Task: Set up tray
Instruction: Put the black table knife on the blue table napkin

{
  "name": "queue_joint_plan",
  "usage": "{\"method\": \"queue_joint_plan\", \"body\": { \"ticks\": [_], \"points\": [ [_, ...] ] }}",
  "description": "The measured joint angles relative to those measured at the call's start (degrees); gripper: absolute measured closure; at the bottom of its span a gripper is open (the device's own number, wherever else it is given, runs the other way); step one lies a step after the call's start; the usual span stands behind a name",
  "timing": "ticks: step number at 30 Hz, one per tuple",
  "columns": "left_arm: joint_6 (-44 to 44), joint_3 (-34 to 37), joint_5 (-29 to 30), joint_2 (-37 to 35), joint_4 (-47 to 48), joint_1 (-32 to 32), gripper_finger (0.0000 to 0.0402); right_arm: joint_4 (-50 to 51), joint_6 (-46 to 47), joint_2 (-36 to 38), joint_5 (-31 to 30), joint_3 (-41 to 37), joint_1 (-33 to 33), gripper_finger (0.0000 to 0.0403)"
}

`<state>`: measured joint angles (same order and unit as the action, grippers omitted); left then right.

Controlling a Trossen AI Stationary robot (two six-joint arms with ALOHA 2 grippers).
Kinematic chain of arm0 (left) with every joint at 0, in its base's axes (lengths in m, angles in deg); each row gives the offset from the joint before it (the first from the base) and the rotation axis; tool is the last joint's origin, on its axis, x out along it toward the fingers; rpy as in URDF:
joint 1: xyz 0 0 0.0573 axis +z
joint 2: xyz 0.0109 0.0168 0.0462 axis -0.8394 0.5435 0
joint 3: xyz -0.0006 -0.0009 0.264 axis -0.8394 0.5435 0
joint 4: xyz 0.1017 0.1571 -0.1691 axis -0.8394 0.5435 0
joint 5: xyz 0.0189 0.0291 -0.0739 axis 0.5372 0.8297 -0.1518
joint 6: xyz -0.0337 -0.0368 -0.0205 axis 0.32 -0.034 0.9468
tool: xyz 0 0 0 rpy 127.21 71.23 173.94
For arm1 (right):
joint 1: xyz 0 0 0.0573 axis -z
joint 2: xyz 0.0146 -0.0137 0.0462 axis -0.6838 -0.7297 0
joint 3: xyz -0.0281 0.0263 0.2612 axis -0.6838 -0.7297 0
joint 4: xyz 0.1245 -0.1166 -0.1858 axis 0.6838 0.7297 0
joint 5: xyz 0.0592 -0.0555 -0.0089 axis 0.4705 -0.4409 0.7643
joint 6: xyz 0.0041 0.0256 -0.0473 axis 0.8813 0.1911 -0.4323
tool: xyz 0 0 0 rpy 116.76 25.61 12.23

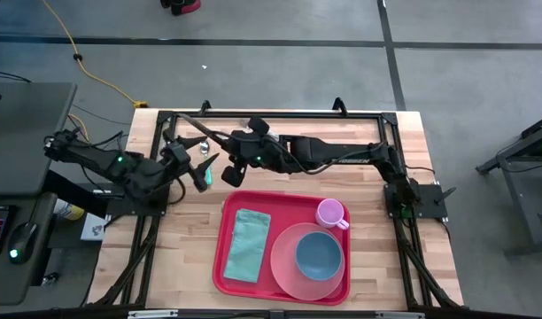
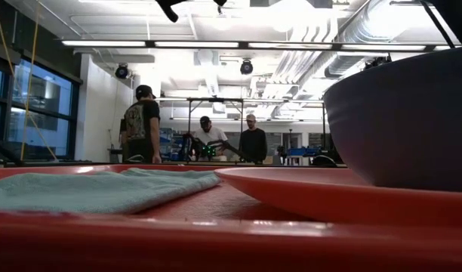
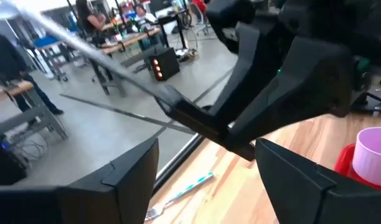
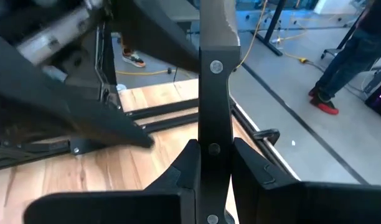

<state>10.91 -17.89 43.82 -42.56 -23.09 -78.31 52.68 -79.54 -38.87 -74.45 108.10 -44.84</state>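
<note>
The red tray (image 1: 284,244) lies at the table's near middle. It carries a teal cloth (image 1: 249,244), a pink plate (image 1: 289,270) with a blue bowl (image 1: 319,253) on it, and a pink cup (image 1: 330,213). Above the table's far left, my right gripper (image 4: 214,155) is shut on a knife (image 3: 116,71) with a black handle and a silver blade. My left gripper (image 3: 208,149) stands open just beside the knife's handle, with nothing between its fingers. My right gripper pinches the knife's black riveted handle (image 4: 214,118) between its two fingers. It comes from the table's right side, slanting a little down. The knife is lifted clear of the table, and its blade (image 3: 84,46) reaches out toward the far left.
A fork (image 3: 178,194) with a pale handle lies on the wood under the two grippers. A dark metal frame (image 1: 280,113) runs along the table's far edge. People stand in the room beyond the table (image 2: 208,140).
</note>
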Motion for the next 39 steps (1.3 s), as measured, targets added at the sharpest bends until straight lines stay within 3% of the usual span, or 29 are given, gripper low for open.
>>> {"method": "queue_joint_plan", "body": {
  "ticks": [12,29,39],
  "points": [
    [-2.5,0.0,0.1,1.8,-6.6,3.0,0.0129,0.3,-2.1,0.3,2.5,0.0,1.0,0.0365],
    [1.5,0.0,3.1,1.8,-6.8,3.0,0.0193,-2.4,-4.1,0.3,4.5,0.0,1.4,0.0365],
    [4.4,0.0,-2.8,3.9,-9.9,8.5,0.0226,-2.0,-4.2,0.3,5.1,0.0,1.5,0.0365]
  ]
}}
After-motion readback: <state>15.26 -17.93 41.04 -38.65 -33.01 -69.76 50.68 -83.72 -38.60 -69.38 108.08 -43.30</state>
